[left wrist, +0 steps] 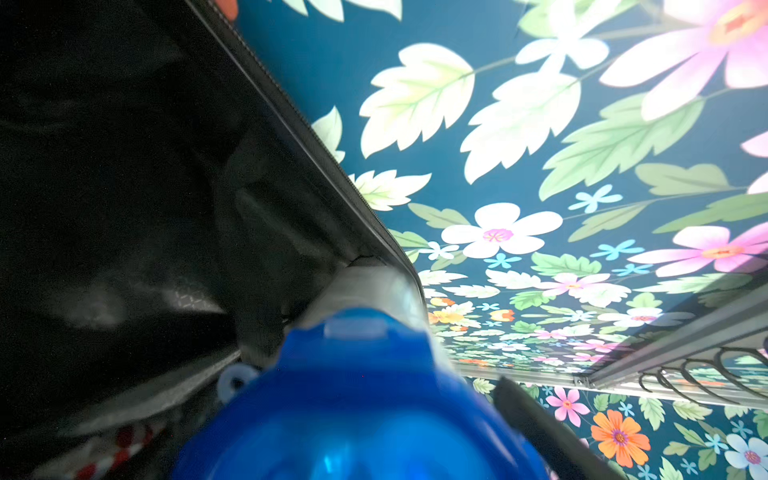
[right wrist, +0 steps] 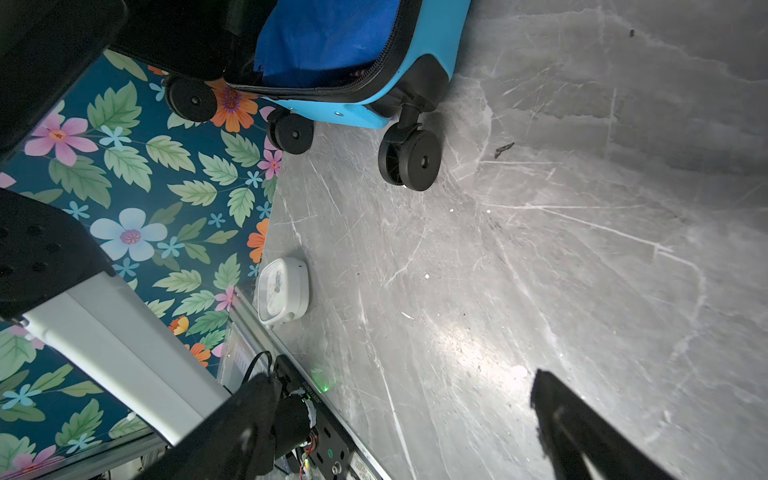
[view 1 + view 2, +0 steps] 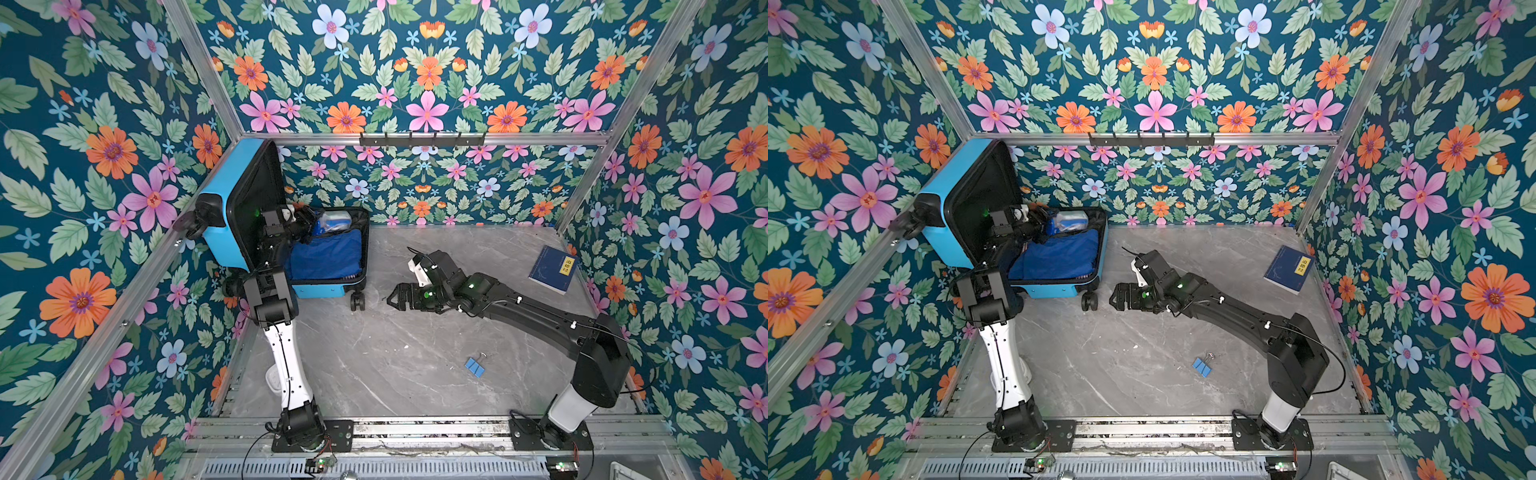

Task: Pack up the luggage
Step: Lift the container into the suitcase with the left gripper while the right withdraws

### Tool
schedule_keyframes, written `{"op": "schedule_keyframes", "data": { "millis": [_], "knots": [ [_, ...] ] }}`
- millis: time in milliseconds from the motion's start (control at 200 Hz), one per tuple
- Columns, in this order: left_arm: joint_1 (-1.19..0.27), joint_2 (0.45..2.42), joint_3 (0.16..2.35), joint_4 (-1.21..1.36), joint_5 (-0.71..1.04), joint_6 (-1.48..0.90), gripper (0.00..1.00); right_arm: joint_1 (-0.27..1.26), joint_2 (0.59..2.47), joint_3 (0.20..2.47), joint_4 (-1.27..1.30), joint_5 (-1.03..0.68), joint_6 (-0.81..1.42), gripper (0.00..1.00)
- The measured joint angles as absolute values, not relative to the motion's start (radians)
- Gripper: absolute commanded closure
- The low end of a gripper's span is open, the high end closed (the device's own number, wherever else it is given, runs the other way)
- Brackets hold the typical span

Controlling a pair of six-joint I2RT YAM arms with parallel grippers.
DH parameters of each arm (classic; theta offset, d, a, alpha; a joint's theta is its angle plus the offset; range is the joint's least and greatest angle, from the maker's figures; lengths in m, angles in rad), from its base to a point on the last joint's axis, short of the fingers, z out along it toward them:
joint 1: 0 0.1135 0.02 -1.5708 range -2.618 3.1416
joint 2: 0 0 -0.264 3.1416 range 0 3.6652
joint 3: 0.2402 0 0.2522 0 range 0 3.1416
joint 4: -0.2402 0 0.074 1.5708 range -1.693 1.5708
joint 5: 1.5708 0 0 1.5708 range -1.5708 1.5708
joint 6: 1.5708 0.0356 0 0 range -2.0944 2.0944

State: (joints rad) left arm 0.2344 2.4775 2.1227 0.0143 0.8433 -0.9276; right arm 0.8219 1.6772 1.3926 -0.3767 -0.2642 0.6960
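Sky-blue hard shell, black lining: the suitcase lies open in the far left corner of the table. Its lid stands nearly upright toward the left wall. Its base lies flat on the table with the wheels toward the near side. Inside the base are a folded dark-blue cloth and, at the far end, a clear bottle with a blue lid.

Reaching into the far end of the base, close to the lid, is the left end effector. Its wrist view is filled by the blue-lidded bottle, with one dark finger just beside it. I cannot tell whether the fingers are spread or pinching it.

Well above the table, just right of the suitcase's near wheel, is the right end effector. Its fingers are spread wide with nothing between them.

Also on the table:
- a dark-blue book near the right wall
- blue binder clips on bare table toward the near edge
- a white clock at the left edge, beside the left arm

A hook rail runs along the back wall.
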Motion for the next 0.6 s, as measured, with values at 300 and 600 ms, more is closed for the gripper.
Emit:
{"op": "schedule_keyframes", "data": {
  "millis": [300,600],
  "knots": [
    [0.233,2.393,2.032,0.052,0.776,-0.939,0.00,0.823,1.668,1.358,-0.371,-0.257,0.696,0.03],
    [0.233,2.287,1.952,0.087,0.646,-0.944,0.00,0.823,1.620,1.333,-0.356,-0.257,0.699,0.03]
  ]
}}
